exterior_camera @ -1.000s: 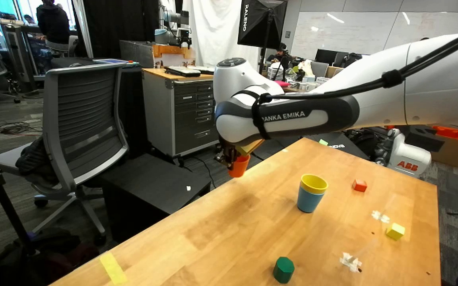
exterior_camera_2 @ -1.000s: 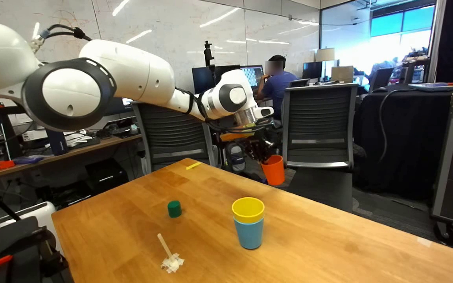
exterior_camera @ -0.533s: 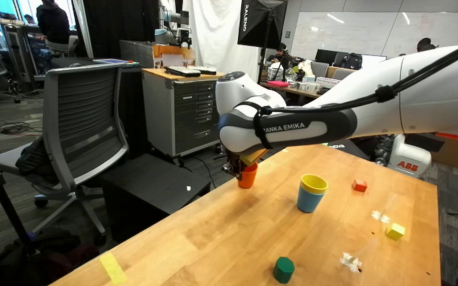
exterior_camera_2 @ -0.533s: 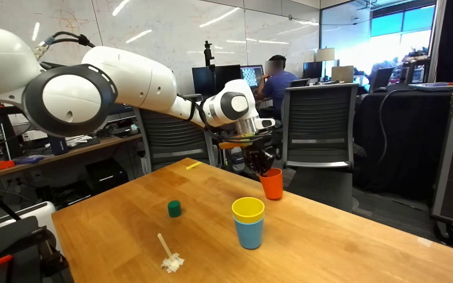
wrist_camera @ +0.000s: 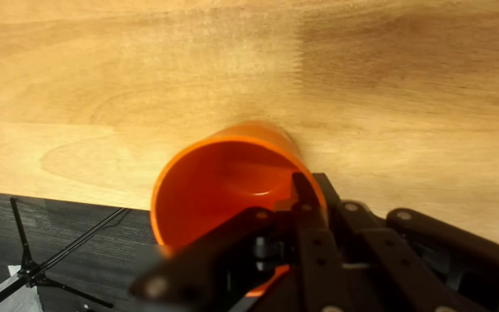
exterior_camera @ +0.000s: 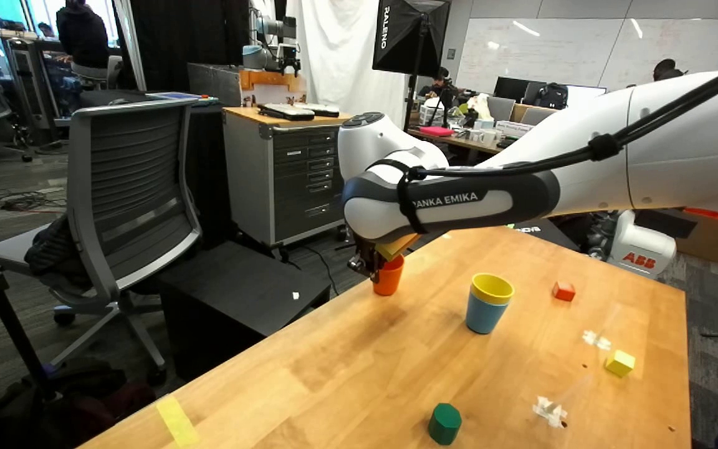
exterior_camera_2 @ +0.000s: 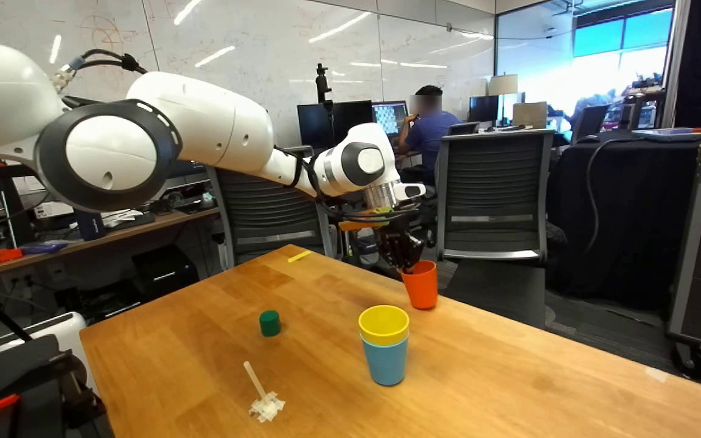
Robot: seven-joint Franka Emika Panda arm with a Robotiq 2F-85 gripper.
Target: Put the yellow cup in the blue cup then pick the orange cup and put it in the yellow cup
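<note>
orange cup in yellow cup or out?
Out. Gripper pinches orange cup at the rim; both exterior views show it apart from yellow cup.

Yellow cup [exterior_camera_2: 384, 326], light-blue cup [exterior_camera_2: 386, 364], orange cup [exterior_camera_2: 422, 287], tan wood-grained table [exterior_camera_2: 496, 377]

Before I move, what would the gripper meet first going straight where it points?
Probably the table, near its edge; the orange cup in the gripper would land first, unless it touches already.

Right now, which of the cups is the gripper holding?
The orange cup, its wall pinched in the gripper; the yellow cup sits nested in the blue cup.
</note>
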